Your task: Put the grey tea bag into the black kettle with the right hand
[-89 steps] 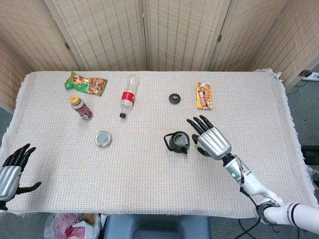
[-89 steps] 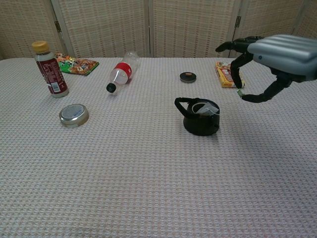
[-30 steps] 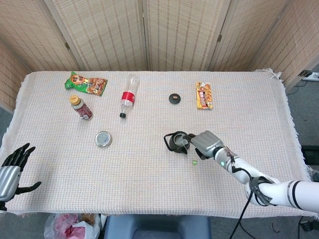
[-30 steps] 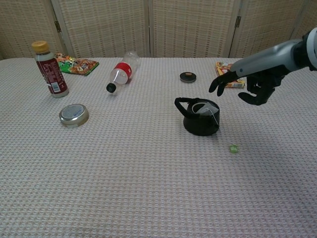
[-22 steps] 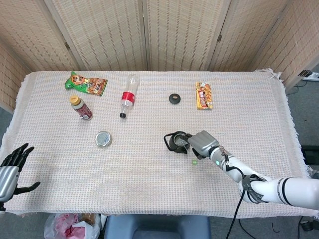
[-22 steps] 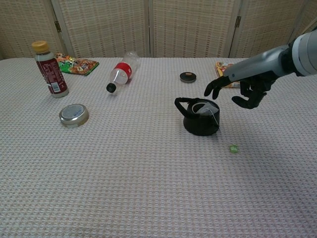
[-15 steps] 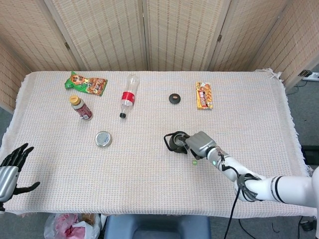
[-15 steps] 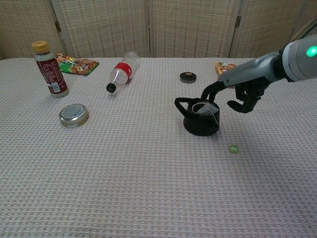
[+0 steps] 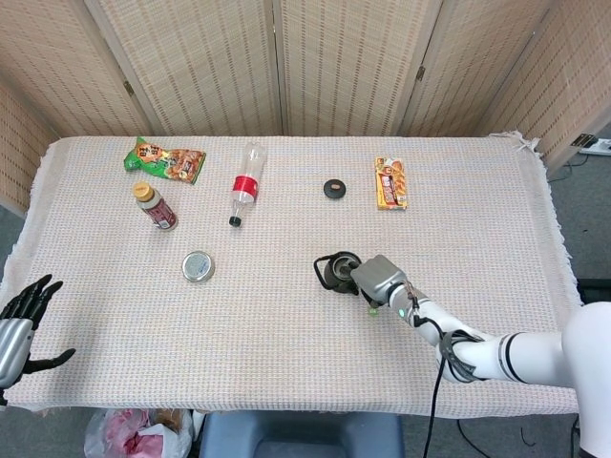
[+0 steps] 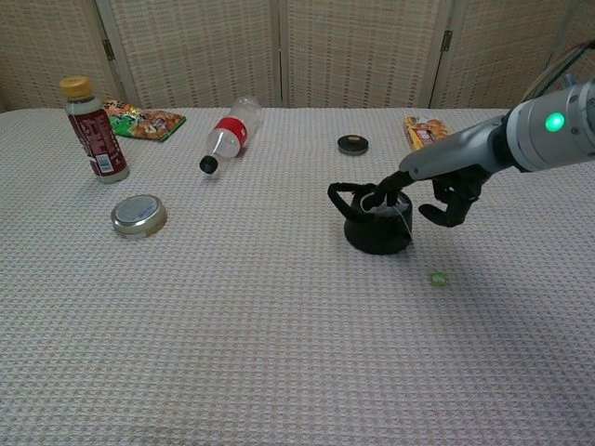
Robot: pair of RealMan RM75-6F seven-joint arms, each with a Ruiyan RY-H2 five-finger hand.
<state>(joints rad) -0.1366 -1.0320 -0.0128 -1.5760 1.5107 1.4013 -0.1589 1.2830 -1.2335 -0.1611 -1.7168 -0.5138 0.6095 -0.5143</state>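
Near the middle of the cloth-covered table, the small black kettle stands upright, its handle pointing to the left of the chest view. The grey tea bag lies inside the open top of the kettle, and its thin string hangs over the rim down to a small green tag that rests on the cloth just beside the kettle. The right hand is above the kettle, and one dark finger reaches into the opening, touching or almost touching the tea bag; I cannot tell which. The other fingers are curled beside the kettle and hold nothing. In the head view the right hand covers part of the kettle.

The left hand is at the near left edge of the table, with fingers spread apart and nothing in them.

Farther back there are a brown bottle with a yellow cap standing upright, a green and orange snack packet, a clear plastic bottle with a red label lying on its side, a round silver tin, a small black round lid and an orange snack box.
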